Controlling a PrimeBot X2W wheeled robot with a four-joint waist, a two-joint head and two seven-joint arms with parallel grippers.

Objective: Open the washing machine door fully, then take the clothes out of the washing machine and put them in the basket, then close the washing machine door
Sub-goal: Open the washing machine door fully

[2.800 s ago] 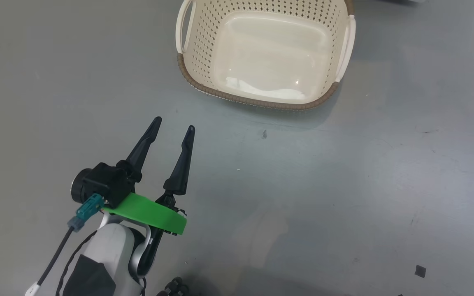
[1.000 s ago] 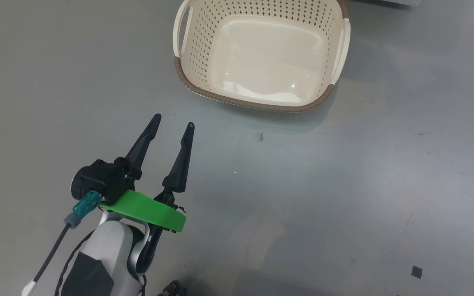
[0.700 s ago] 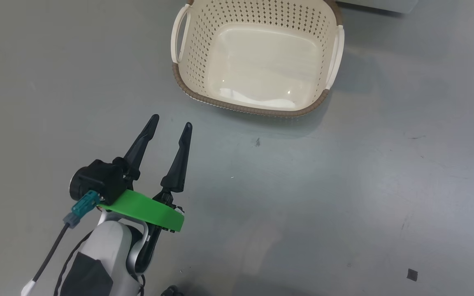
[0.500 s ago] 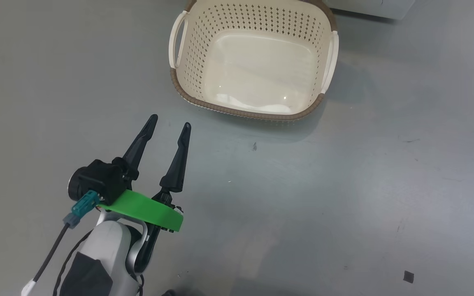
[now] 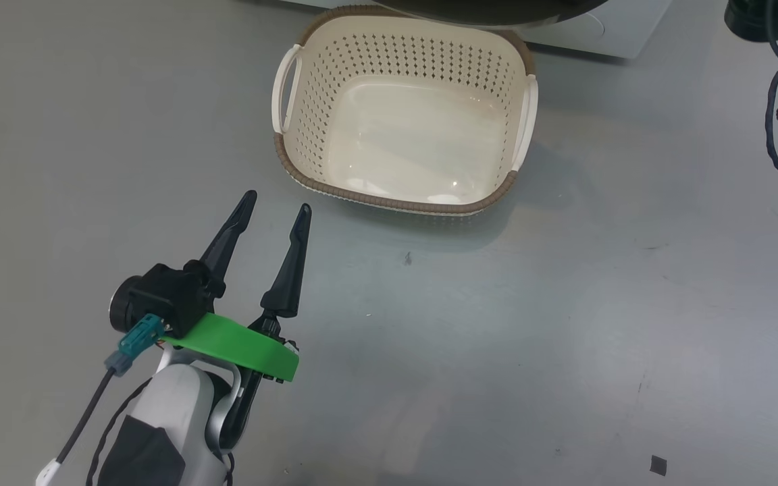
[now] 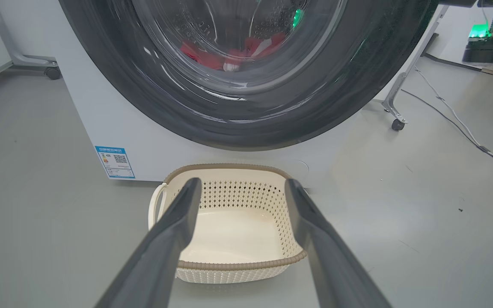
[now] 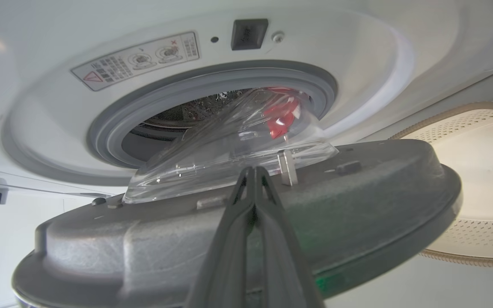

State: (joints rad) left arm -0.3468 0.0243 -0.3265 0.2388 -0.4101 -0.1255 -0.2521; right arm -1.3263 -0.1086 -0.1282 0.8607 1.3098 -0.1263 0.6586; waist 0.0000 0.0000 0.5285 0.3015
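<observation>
Working with the right gripper pressed together, tips at the grey inner face of the washing machine door; perhaps touching, hard to tell. Keeping the left gripper spread, empty, just near of the basket. Step one in hand: door part open, clothes far inside the washing machine. Next, likely: swinging the door wider.

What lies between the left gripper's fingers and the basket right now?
Nothing but bare grey floor: in the head view the open left gripper points toward the basket, with only floor in that gap.
</observation>
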